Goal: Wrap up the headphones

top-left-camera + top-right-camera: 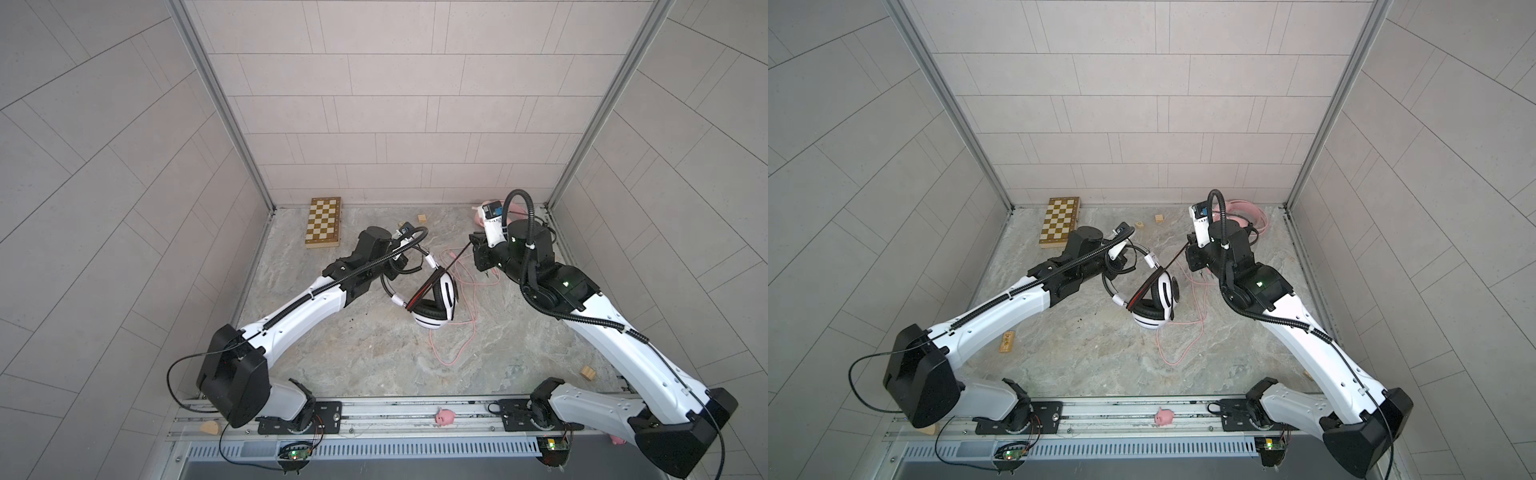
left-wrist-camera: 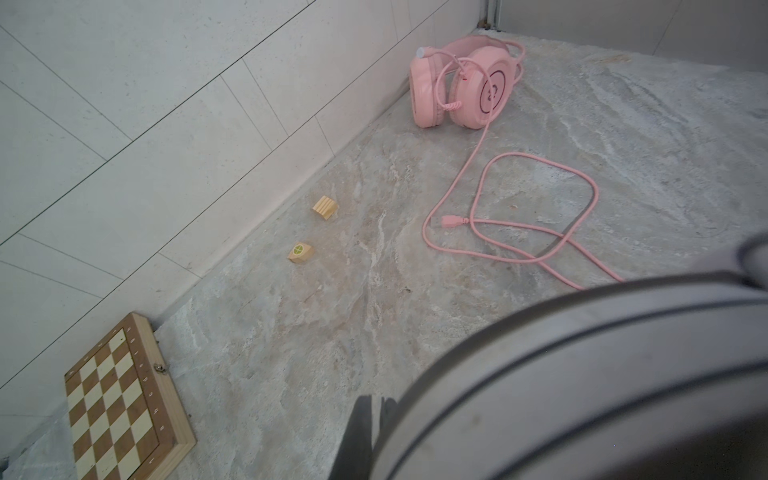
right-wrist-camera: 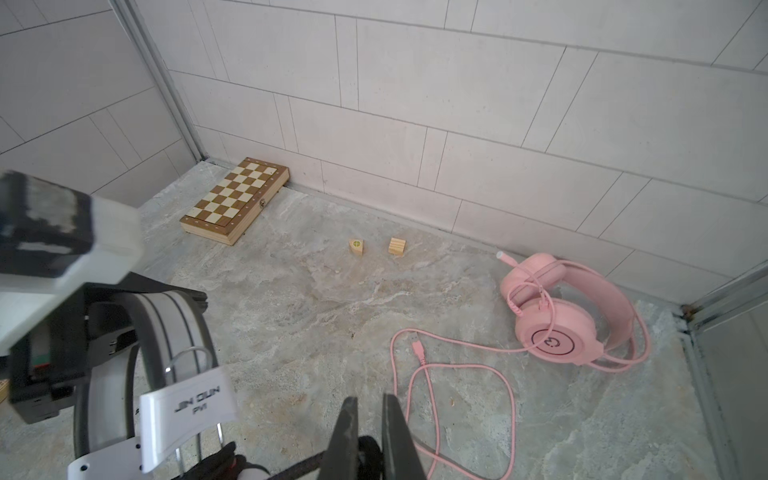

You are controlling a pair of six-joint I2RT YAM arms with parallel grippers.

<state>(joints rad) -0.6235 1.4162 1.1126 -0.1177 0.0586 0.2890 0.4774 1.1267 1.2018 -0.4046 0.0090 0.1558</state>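
At the table's middle, from the left: clamped on the headband of the white striped headset with the left gripper, then pinched shut on its black-and-red cord with the right gripper, pulled taut. Seemingly mid-winding; next calls for circling that cord around the headband without losing tension. Farther right, in the back corner, yet to be tackled: the pink headset, with pink cord sprawled loose.
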